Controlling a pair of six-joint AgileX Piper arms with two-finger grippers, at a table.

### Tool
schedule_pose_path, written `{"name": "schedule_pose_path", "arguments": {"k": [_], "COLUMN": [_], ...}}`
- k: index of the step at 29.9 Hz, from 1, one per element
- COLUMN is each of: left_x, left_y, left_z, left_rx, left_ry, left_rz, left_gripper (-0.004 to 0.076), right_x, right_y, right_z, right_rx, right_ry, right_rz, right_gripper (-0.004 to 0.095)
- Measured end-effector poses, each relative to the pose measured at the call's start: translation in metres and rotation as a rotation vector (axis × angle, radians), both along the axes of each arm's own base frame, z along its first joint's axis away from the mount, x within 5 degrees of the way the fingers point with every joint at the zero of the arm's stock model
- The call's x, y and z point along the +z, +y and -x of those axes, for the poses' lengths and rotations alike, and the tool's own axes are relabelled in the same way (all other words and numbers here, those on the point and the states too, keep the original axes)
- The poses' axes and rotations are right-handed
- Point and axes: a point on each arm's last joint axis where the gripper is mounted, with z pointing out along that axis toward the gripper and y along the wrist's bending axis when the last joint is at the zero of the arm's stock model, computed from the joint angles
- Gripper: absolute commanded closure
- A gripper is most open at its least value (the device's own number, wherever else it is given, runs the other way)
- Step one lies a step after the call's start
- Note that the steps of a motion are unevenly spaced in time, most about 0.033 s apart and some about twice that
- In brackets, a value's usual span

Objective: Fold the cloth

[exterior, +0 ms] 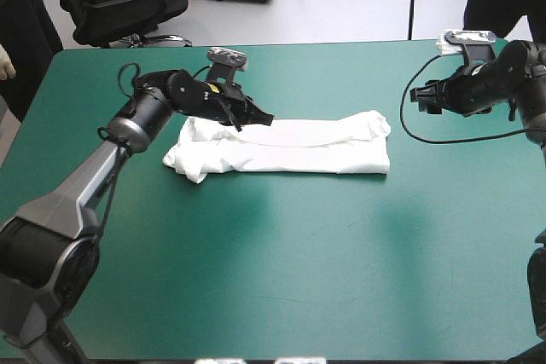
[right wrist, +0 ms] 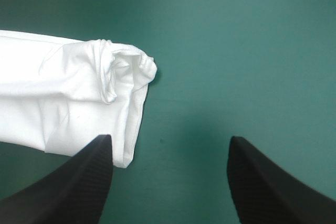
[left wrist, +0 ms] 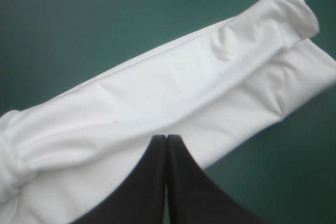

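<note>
Cover (exterior: 281, 279) in teal-green lies nearest. Beyond it the T-shirt (exterior: 290, 149) rests as a long folded band, white and lengthwise across the table, its right end bunched in a small roll. The left gripper (exterior: 263, 118) hangs over the T-shirt's left part, its black fingers pressed together into one point. The right gripper (exterior: 420, 96) stands clear of the T-shirt's right end, fingers wide apart over the cover.

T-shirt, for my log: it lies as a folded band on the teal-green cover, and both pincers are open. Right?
Not quite: the left pincer is shut, fingers meeting in one arch over the T-shirt in the left wrist view. The right pincer is open; the rest holds.
</note>
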Motion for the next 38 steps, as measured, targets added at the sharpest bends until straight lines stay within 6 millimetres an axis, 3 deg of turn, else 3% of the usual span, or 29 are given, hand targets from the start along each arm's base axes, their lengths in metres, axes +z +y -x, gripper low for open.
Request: {"name": "schedule_pose_path", "arguments": {"k": [7, 16, 24, 38], "left_x": [-0.058, -0.115, -0.115, -0.113], "left_y": [-0.028, -0.055, -0.057, -0.058], "left_z": [-0.038, -0.050, -0.051, -0.052], "left_rx": [-0.004, -0.027, -0.020, -0.030], "left_ry": [0.106, 0.220, 0.239, 0.247], "left_rz": [-0.054, -0.118, -0.115, -0.124], "left_gripper": [0.0741, 0.0741, 0.0741, 0.0741], "right_x": [0.001, -0.007, -0.047, -0.142], "right_y": [0.002, 0.004, 0.009, 0.025], "right_z": [0.000, -0.005, -0.028, -0.071], "right_rx": [0.028, 0.076, 0.138, 0.184], "right_ry": [-0.008, 0.008, 0.121, 0.311], "right_rz": [-0.008, -0.013, -0.058, -0.287], "right_gripper": [0.0314, 0.0315, 0.0317, 0.0315]}}
